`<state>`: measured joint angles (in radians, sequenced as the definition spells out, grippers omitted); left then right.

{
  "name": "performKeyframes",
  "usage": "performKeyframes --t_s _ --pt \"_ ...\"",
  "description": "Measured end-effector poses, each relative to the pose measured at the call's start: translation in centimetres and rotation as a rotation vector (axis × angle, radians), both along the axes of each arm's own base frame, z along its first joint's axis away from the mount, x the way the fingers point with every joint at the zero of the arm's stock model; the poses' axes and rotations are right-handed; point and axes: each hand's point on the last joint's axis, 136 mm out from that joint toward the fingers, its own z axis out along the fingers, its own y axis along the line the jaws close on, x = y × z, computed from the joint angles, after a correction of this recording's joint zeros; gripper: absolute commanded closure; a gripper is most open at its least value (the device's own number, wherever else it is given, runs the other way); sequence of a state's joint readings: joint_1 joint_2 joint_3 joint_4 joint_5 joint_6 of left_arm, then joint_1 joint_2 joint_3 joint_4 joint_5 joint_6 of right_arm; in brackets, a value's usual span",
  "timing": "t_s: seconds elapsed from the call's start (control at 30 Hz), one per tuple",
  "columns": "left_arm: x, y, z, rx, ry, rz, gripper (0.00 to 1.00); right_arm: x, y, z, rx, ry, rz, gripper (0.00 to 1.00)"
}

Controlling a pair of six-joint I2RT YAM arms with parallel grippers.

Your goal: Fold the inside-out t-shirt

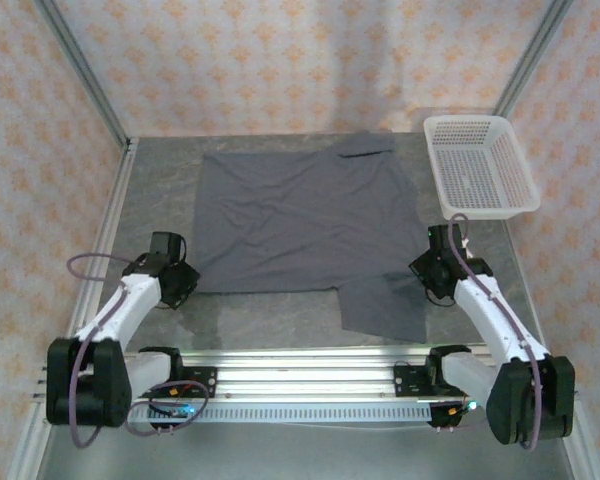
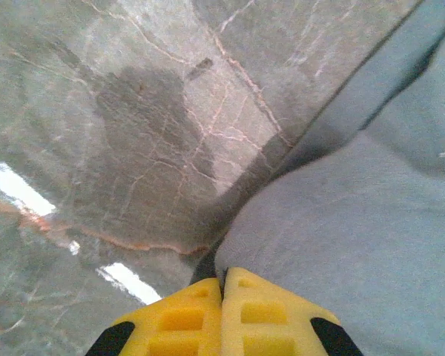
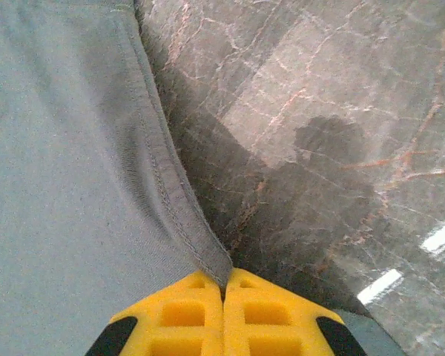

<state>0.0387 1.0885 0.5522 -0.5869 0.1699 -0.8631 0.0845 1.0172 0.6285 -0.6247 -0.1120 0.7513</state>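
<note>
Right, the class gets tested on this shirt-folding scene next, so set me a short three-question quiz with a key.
1. True or false: the white mesh basket stands on the t-shirt.
2. The left gripper is: A open in the air; B shut on the t-shirt's edge; C inside the white mesh basket.
3. Fill in: the right gripper is shut on the t-shirt's stitched ____.
Key: 1 false, it stands beside it at the far right; 2 B; 3 hem.
</note>
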Motion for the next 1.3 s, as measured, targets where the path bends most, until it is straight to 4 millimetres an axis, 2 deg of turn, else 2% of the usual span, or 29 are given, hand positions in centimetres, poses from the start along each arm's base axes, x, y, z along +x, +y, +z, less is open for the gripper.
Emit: performKeyframes --t_s 0.17,0.3,0.4,0.6,0.7,0.8,0.87,0.97,1.03,1.13,1.3 --pt "-1.0 0.0 2.3 0.007 -0.097 0.001 1.00 -1.4 -0.5 -0.3 -0.007 -0.013 -0.036 1.00" --pt "-2.7 -0.1 1.6 0.012 -0.065 -0.011 1.00 -3.5 -0.7 -2.7 0.000 0.045 -0.061 1.00" --pt "-3.6 -0.4 0.9 0.013 -0.030 -0.038 1.00 -4.4 -0.7 -3.5 0.006 0.083 -0.065 1.00" --pt "-3.5 -1.3 1.5 0.006 -0.078 -0.079 1.00 -3.8 -0.2 -2.4 0.030 0.039 -0.056 1.00" --pt "-3.0 -1.2 2.3 0.014 -0.113 -0.080 1.00 -2.5 0.1 -0.7 0.044 -0.002 -0.049 1.00" --pt "-1.4 -0.8 4.1 0.043 -0.138 -0.081 1.00 -0.1 0.2 1.6 0.039 -0.048 -0.042 1.00" --pt "0.5 -0.5 5.8 0.070 -0.157 -0.094 1.00 1.9 0.1 3.1 0.021 -0.075 -0.037 1.00" --pt "4.8 -0.6 8.0 0.090 -0.191 -0.131 1.00 5.2 -0.1 4.4 -0.007 -0.103 -0.034 1.00" --pt "7.5 -0.8 8.8 0.098 -0.207 -0.153 1.00 7.0 -0.1 4.5 -0.016 -0.105 -0.032 1.00" --pt "10.6 -0.9 9.0 0.120 -0.223 -0.177 1.00 9.4 0.1 3.9 -0.021 -0.101 -0.026 1.00" --pt "12.5 -0.1 6.8 0.177 -0.167 -0.188 1.00 12.6 0.3 2.8 -0.030 -0.079 -0.020 1.00"
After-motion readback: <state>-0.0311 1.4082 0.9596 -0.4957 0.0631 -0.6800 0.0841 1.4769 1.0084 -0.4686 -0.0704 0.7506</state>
